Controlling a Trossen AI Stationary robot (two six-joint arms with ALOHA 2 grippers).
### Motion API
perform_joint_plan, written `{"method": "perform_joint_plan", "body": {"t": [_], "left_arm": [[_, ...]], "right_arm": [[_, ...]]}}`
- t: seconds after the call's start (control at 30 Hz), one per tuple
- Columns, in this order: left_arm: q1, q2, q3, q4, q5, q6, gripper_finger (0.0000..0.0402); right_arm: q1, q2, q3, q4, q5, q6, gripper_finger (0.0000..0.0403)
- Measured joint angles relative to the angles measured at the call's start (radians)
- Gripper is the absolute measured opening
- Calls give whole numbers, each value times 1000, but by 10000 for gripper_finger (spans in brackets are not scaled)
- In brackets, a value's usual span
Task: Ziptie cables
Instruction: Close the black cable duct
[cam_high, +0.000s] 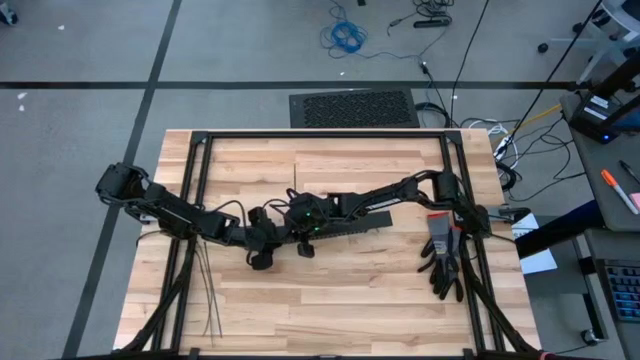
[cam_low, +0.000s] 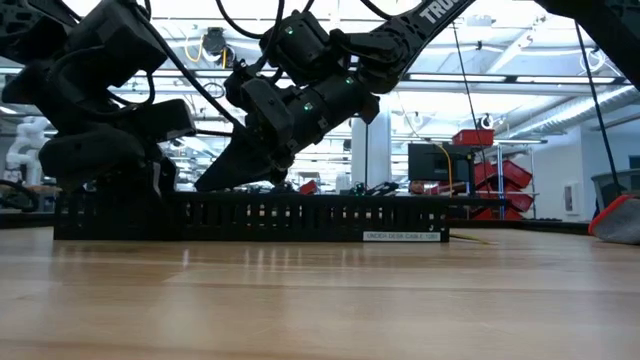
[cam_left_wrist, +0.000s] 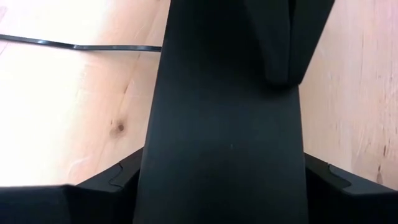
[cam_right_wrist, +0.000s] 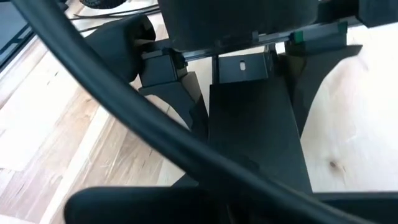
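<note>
Zipties (cam_high: 208, 290): lying lengthwise on table (cam_high: 330, 300), near-left of duct (cam_high: 345, 226); nearer left gripper (cam_high: 262, 250), spread; right gripper (cam_high: 303, 238) pressed together, empty, at duct; cables unseen.

The cables cannot be made out, hidden where both arms crowd over the black duct (cam_low: 300, 217).

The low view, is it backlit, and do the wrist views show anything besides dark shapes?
Low view: bright ceiling lights behind turn the arms and the black duct into near silhouettes, with a soft sheen on the table. Left wrist view: a dark form fills the middle, with bright washed-out wood and one ziptie beside it. Right wrist view: a blurred cable crosses close to the lens.
</note>
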Motion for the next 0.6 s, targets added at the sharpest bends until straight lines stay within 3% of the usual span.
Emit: {"method": "perform_joint_plan", "body": {"t": [0.33,0.6], "left_arm": [[0,-37,3,6,-29,41,272],[-1,-162,79,-190,-29,106,272]], "right_arm": [[0,-9,-2,30,9,-45,8],[0,-18,-2,20,11,-51,58]]}}
